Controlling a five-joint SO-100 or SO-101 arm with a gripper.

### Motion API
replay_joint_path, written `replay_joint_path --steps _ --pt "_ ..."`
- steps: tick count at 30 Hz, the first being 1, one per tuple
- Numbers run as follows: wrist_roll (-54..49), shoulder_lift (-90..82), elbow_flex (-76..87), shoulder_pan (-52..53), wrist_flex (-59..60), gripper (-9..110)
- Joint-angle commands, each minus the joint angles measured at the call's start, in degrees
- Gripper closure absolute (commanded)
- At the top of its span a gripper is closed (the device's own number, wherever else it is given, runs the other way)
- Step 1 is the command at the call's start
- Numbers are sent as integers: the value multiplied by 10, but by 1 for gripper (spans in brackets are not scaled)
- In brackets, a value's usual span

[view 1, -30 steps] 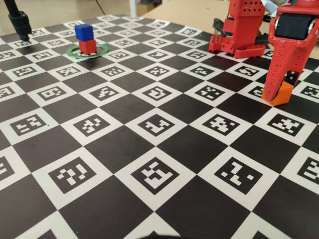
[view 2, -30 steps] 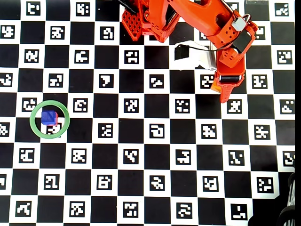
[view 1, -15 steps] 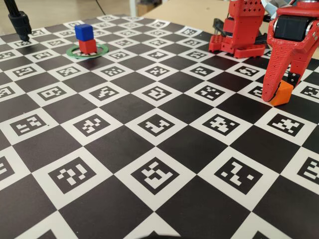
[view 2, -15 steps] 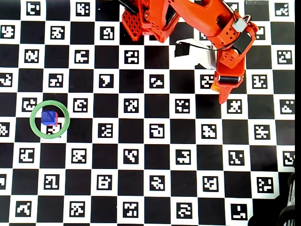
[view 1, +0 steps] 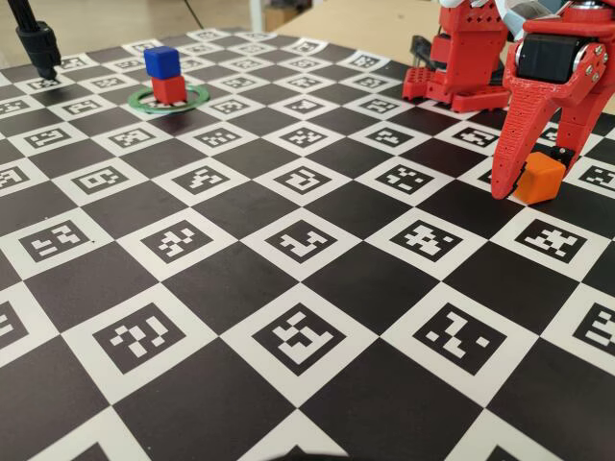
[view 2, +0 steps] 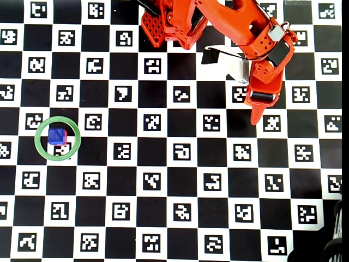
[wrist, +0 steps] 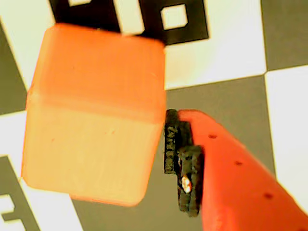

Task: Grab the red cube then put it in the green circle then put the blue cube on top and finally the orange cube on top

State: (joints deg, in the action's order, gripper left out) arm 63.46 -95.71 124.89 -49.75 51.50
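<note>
The tool (view 1: 519, 182) has its fingers open around the orange cube (view 1: 538, 178), the cube close to one dark pad (wrist: 180, 159) in the wrist view and still resting on the checkered bench (view 1: 288, 317) in the fixed view; from above, the arm hides the cube; the green circle (view 2: 57, 138) lies well apart from the tool, far across the board, with the red cube (view 1: 169, 89) inside it and the blue cube (view 1: 161, 61) stacked on top; two of three placements look done; judged from this, what remains is gripping the orange cube, carrying it to the circle and setting it on the blue one.
</note>
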Motion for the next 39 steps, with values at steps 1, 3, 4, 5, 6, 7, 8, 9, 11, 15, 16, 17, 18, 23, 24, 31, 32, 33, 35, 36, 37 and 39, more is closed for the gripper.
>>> replay_joint_path --steps 1,3,4,5,6,7,8,9,11,15,16,17,18,23,24,31,32,33,35,36,37,39 --pt "19 -12 -47 1 5 62" --pt "20 -11 -48 -3 5 62" --pt "20 -10 -49 -4 5 62" --pt "21 -9 -50 -4 5 62" --pt "21 -9 -51 -5 7 62" --pt "21 -9 -52 -7 8 62" --pt "21 -9 -52 -8 8 62" --pt "23 -8 -52 -8 8 62" --pt "24 -6 -53 -10 8 62" --pt "25 -3 -53 -11 5 63" --pt "25 -2 -53 -11 4 64" --pt "25 -1 -53 -11 4 64" --pt "25 -1 -53 -11 3 64" --pt "25 2 -53 -7 -2 71" --pt "25 2 -52 -6 -4 73" --pt "14 2 -46 8 -22 90" --pt "6 2 -45 11 -26 96" --pt "3 1 -43 12 -30 100" --pt "-2 1 -42 13 -33 103" --pt "-4 1 -42 13 -33 104" --pt "-5 0 -42 13 -33 105" --pt "-6 0 -42 13 -34 105"
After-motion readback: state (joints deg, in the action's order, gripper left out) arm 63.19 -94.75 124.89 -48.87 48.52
